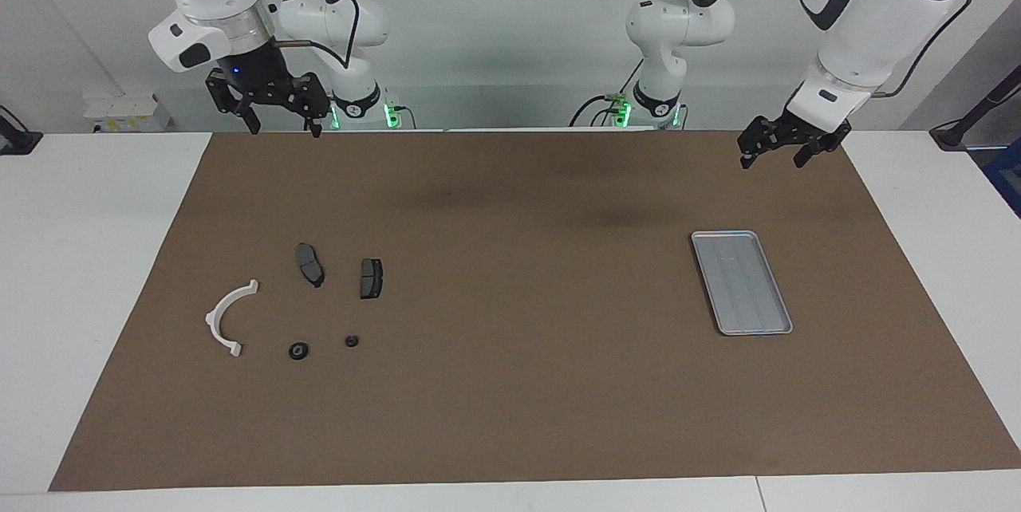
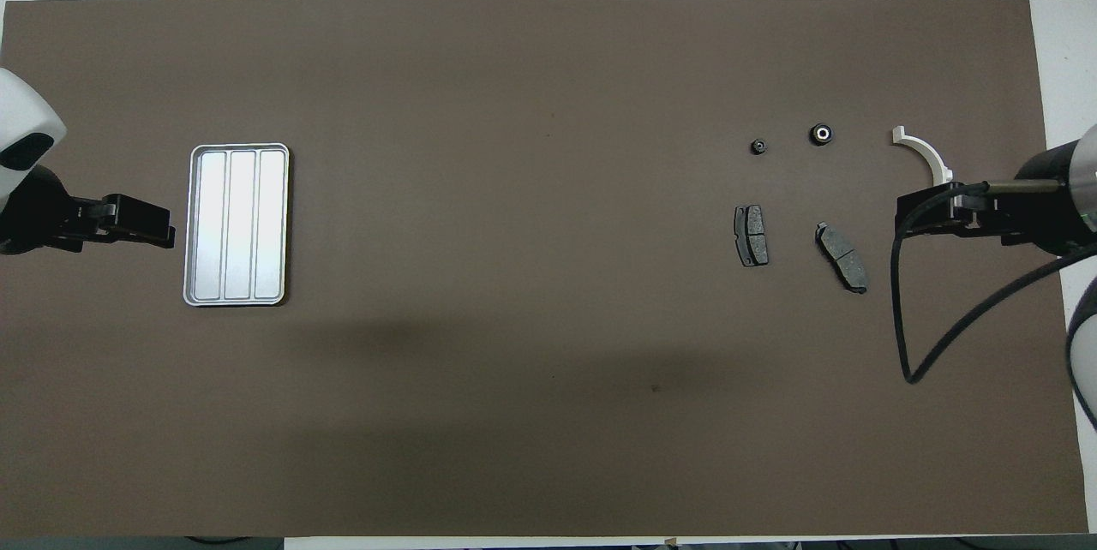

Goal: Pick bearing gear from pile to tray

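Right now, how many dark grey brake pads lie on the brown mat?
2. One brake pad lies nearer the white half-ring; the other brake pad lies beside it, toward the tray. Both are nearer the robots than the small black round pieces. None seems hidden.

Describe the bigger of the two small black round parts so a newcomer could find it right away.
Start at the brown mat and go to the scattered parts at the right arm's end. Beside the tip of the white half-ring lies the larger round piece; unlike the smaller round piece, it shows a pale centre from overhead.
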Robot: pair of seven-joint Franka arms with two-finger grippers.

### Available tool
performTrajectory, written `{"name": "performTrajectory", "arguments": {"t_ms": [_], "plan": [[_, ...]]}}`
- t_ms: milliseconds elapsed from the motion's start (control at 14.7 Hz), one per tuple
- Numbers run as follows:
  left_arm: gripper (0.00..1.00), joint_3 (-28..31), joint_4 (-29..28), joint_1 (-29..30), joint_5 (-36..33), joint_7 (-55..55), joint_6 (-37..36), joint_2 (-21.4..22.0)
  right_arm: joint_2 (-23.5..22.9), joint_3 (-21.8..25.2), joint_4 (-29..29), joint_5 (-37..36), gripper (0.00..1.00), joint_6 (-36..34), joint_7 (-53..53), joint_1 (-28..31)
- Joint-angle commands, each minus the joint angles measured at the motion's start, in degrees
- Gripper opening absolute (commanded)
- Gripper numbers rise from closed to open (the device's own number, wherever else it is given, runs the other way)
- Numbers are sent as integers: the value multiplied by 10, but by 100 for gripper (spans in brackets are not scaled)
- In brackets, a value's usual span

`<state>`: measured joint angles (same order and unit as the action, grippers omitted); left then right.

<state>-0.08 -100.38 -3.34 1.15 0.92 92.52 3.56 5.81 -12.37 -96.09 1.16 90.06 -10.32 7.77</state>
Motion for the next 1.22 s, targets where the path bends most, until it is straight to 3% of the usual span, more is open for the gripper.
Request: {"name": "performTrajectory", "arguments": {"t_ms": [0,340,611,951,1154], "plan": [[100,4,-20,-4,3,-2,11,17,-11,-3,-73,-5,100,88,10,1],[100,4,-20,-3,3,-2,11,17,-153,-3,-75,-22,100,229,-50,-11],[100,4,-20,-4,3,-2,11,17,-257,-3,-56,-78,100,325,-135,-25],[100,4,-20,-4,3,-2,11,17,-382,-3,51,-122,100,323,-202,-35],[100,4,-20,-4,3,-2,11,17,-415,-3,72,-126,100,328,-228,-35]]}}
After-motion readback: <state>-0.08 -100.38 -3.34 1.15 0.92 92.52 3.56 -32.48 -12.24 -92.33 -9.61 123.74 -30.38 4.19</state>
